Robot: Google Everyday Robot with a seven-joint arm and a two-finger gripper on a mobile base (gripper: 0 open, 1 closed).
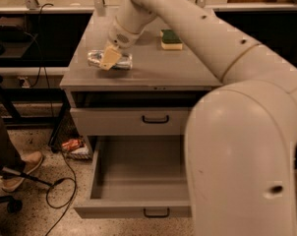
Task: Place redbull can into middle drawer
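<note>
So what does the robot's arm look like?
The arm is thick, rounded off-white shells in fat tube-like segments, with small dark holes dotted along. No cables show. It narrows to a tan gripper at the can held just above the cabinet top.

Gripper holds the redbull can (95, 58) sideways just above the grey cabinet top, which carries a sponge (171, 39).
</note>
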